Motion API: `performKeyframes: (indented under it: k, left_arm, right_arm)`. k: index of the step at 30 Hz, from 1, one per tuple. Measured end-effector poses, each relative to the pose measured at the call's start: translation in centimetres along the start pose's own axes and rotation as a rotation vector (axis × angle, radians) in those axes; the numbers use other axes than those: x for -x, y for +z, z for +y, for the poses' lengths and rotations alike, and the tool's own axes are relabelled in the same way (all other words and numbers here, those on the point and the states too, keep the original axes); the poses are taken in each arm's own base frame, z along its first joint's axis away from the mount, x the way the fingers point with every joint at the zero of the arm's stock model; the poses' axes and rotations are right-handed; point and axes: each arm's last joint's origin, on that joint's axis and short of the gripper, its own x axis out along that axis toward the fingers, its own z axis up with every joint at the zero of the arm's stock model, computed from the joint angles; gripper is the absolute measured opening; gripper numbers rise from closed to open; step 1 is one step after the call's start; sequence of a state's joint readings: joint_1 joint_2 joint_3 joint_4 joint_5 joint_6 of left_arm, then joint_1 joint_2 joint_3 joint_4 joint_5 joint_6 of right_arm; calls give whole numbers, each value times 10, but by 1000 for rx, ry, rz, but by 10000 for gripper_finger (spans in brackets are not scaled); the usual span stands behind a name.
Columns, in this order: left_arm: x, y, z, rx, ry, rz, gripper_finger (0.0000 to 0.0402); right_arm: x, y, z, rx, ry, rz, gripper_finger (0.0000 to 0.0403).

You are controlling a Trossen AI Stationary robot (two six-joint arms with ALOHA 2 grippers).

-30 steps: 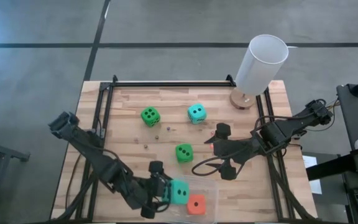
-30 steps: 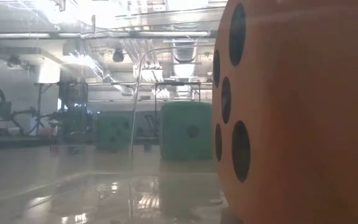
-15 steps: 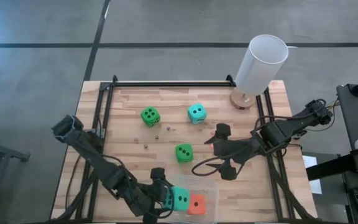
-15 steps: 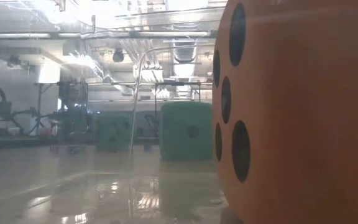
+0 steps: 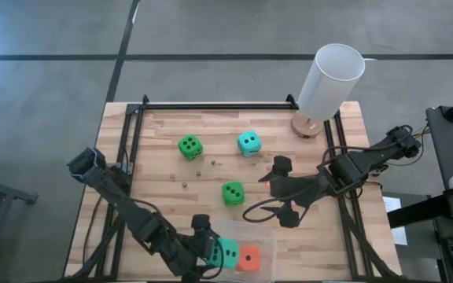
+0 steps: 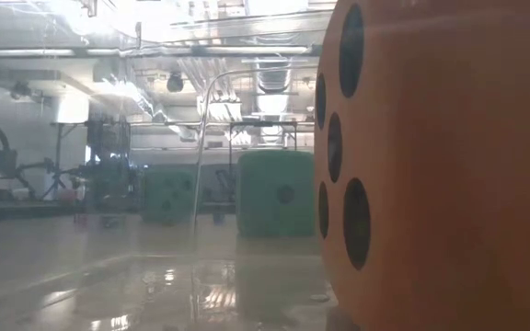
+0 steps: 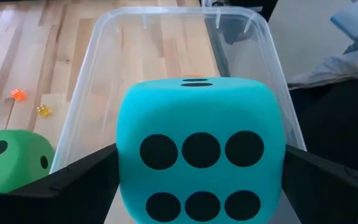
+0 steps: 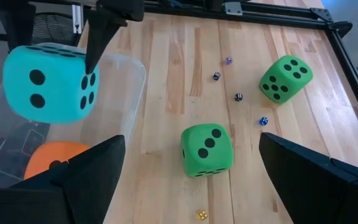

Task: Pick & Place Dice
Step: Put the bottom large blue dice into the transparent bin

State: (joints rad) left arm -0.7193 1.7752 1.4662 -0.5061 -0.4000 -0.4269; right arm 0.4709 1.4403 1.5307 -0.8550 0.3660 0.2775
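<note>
Here, teal die (image 7: 201, 158) between left hand (image 5: 208, 253) fingers

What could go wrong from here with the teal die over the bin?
1. The left gripper holds the teal die above the clear bin, near the wall on the left arm's side; on release it may clip that rim and tumble onto the table.
2. The orange die already fills part of the bin, so the teal one could land on it and bounce out.
3. The bin looks light; a fingertip dragging its wall might shift it.
</note>
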Motion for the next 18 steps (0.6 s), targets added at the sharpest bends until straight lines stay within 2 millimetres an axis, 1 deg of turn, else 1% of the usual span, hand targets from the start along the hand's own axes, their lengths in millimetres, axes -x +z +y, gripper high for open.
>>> performKeyframes:
  k: [13, 18]
  left_arm:
    - [0, -1, 2, -6, 38, 4, 398]
    - [0, -1, 2, 5, 44, 1, 380]
  right_arm:
    - [0, 0, 0, 0, 0, 0, 366]
    - [0, 0, 0, 0, 0, 0, 366]
